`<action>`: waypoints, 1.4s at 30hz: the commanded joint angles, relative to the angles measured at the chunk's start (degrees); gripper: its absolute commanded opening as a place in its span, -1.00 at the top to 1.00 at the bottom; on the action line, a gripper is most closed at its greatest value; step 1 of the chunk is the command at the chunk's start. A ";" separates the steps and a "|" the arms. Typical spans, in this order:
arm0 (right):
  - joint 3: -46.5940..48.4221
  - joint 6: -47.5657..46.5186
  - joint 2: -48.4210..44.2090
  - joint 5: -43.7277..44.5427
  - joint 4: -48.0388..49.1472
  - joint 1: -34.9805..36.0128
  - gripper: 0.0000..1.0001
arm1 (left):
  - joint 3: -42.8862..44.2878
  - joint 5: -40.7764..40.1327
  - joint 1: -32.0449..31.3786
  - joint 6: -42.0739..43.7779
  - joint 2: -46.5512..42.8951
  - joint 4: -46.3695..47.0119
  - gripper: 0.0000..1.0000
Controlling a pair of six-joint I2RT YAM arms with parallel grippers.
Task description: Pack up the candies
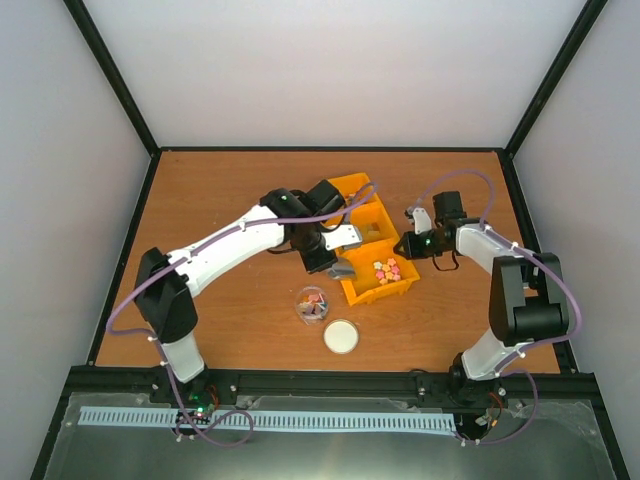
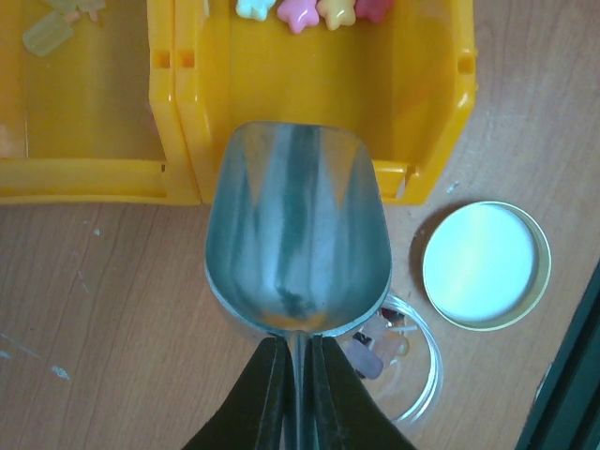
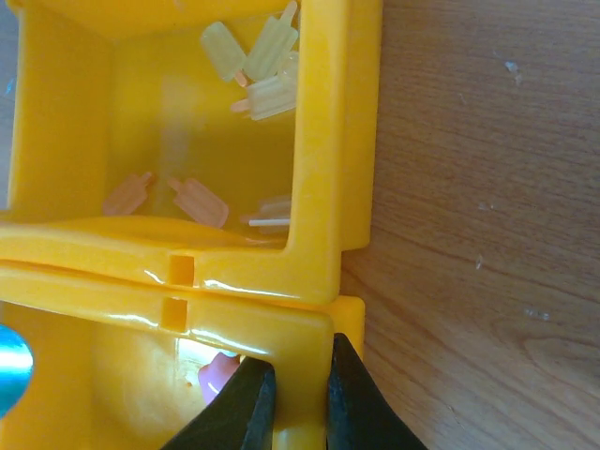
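Note:
My left gripper (image 2: 298, 342) is shut on the handle of a metal scoop (image 2: 298, 230). The scoop's bowl is empty and hovers over the left edge of the near yellow bin (image 2: 319, 84). Star-shaped candies (image 2: 314, 11) lie in that bin and also show in the top view (image 1: 386, 270). A small clear jar (image 2: 412, 370) holding a few candies (image 2: 375, 352) stands just below the scoop. My right gripper (image 3: 300, 375) is shut on the near bin's wall (image 3: 305, 323). Pale lolly-shaped candies (image 3: 253, 56) lie in the second bin.
The jar's round white lid (image 2: 486, 265) lies flat on the wooden table, right of the jar. In the top view the jar (image 1: 311, 304) and lid (image 1: 341, 336) sit in front of the row of yellow bins (image 1: 362, 200).

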 commanded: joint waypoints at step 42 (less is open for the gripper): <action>-4.38 5.89 -1.75 -3.55 11.27 1.90 0.94 | -3.73 14.80 -1.93 -1.10 20.79 37.57 0.98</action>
